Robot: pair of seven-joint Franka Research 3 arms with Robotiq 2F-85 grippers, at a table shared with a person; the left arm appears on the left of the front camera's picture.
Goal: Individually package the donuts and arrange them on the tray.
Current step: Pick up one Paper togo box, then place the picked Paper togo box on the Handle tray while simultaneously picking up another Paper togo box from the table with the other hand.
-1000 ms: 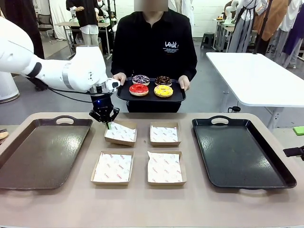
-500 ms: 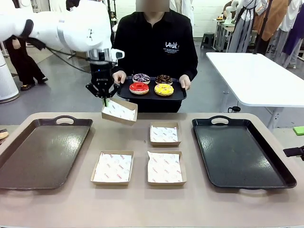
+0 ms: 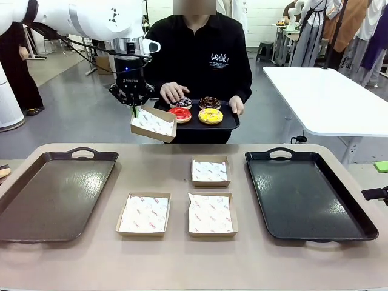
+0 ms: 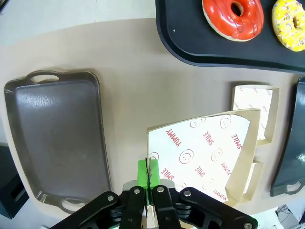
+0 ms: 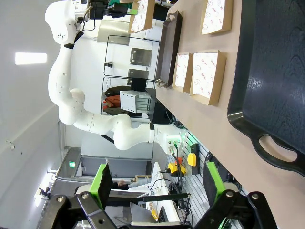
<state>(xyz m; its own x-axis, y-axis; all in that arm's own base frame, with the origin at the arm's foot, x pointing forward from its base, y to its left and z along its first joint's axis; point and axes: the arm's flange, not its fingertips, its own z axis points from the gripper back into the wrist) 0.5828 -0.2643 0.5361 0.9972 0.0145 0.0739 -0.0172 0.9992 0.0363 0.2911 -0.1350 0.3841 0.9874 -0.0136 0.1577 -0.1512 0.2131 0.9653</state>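
in the front view, the left gripper (image 3: 135, 108) is raised above the far left part of the table (image 3: 182, 264), pointing down, and its fingers are pressed on the left edge of a held carton (image 3: 153, 124). the carton is in the air and tilted, just beside the left end of a serving tray (image 3: 228, 123) carried by a person. four donuts are lying on this tray: the red donut (image 3: 180, 114) near left, the yellow donut (image 3: 210, 116) near right, the chocolate donut (image 3: 209, 102) far right and the purple donut (image 3: 182, 102) far left. one hand (image 3: 173, 92) of the person is placed over the purple donut, and the other hand (image 3: 235, 106) holds the right end of the tray. on the table, three cartons (image 3: 210, 171) are set between a brown tray (image 3: 54, 194) on the left and a black tray (image 3: 306, 194) on the right.

in the left wrist view, the green pads (image 4: 142, 174) are seen closed on the thin wall of the held carton (image 4: 205, 152), whose printed paper lining is visible. the red donut (image 4: 233, 16) and the yellow donut (image 4: 289, 21) are seen at the top on the serving tray (image 4: 200, 43).

in the right wrist view, the right gripper (image 5: 157, 183) is spread wide with nothing between its fingers, and the black tray (image 5: 276, 71) is seen beyond it.
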